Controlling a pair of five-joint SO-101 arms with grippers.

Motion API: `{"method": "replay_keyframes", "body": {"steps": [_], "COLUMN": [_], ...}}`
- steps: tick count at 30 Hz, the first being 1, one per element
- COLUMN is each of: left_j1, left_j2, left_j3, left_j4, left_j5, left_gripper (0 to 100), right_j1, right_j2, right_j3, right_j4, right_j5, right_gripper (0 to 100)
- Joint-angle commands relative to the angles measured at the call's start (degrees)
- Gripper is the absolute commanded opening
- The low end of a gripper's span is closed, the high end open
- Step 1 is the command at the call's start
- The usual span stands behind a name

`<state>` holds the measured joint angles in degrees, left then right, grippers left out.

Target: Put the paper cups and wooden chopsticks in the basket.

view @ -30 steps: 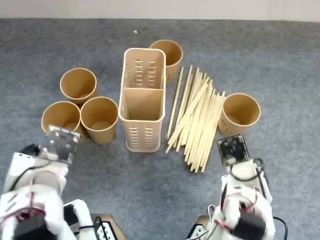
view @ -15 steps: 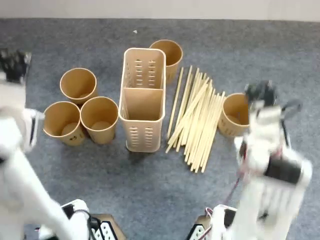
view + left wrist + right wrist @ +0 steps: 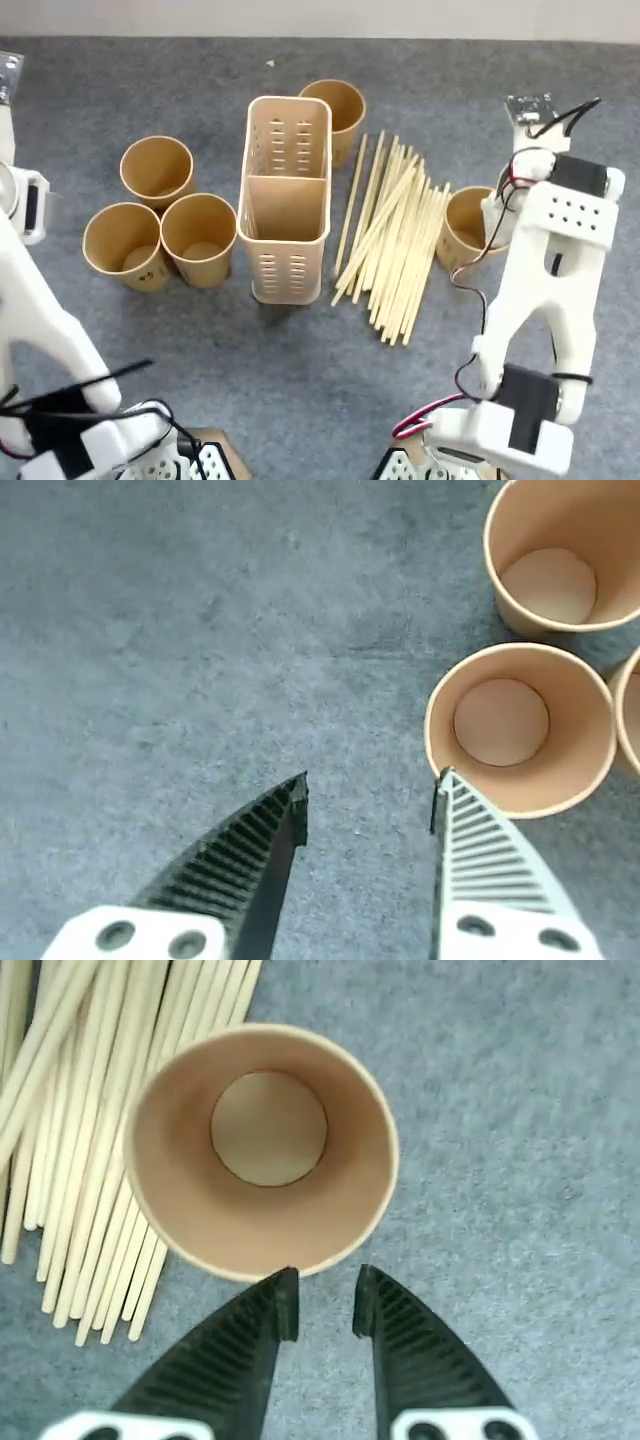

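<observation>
The right gripper (image 3: 322, 1305), jaws slightly apart and empty, hangs just beside the rim of a tan paper cup (image 3: 265, 1140) at centre frame; pale wooden chopsticks (image 3: 70, 1110) lie upper left. The left gripper (image 3: 370, 800), jaws wide, hovers near a second paper cup (image 3: 520, 725). The cups are likely light and crushable: pinch the rim gently. The beige slotted basket (image 3: 270, 265) stands mid-frame.

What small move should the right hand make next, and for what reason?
The right hand hangs over the rim of the paper cup, fingers barely apart, holding nothing; so probably open wider, then descend with one finger inside.
</observation>
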<state>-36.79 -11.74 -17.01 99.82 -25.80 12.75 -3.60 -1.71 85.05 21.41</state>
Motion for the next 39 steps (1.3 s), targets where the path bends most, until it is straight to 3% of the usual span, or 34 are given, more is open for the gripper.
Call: {"method": "replay_keyframes", "body": {"steps": [1, 13, 31, 34, 37, 39], "left_j1": [-0.40, -0.92, 4.88, 5.41, 5.49, 5.41], "left_j2": [2.24, 10.51, 22.20, 25.01, 28.62, 30.64], "left_j3": [-1.71, -1.71, 7.43, 7.43, 7.08, 6.99], "left_j4": [0.18, 0.00, -3.96, -5.80, -9.49, -10.37], "left_j5": [0.79, 0.70, 0.88, 0.70, 0.62, 0.62], "left_gripper": [23, 23, 23, 17, 1, 2], "right_j1": [1.10, 1.36, -1.98, -2.68, -3.21, -3.12], "right_j2": [1.27, 13.93, 15.08, 15.08, 15.08, 15.08], "right_j3": [-3.82, -4.26, -3.65, -2.59, -1.63, -0.84], "right_j4": [-0.48, -3.30, -3.38, -3.38, -3.38, -3.38], "right_j5": [-0.44, -0.44, -0.70, -0.79, -0.70, -0.79], "right_gripper": [10.6, 10.7, 10.1, 6.3, 0.4, 0.5]}}
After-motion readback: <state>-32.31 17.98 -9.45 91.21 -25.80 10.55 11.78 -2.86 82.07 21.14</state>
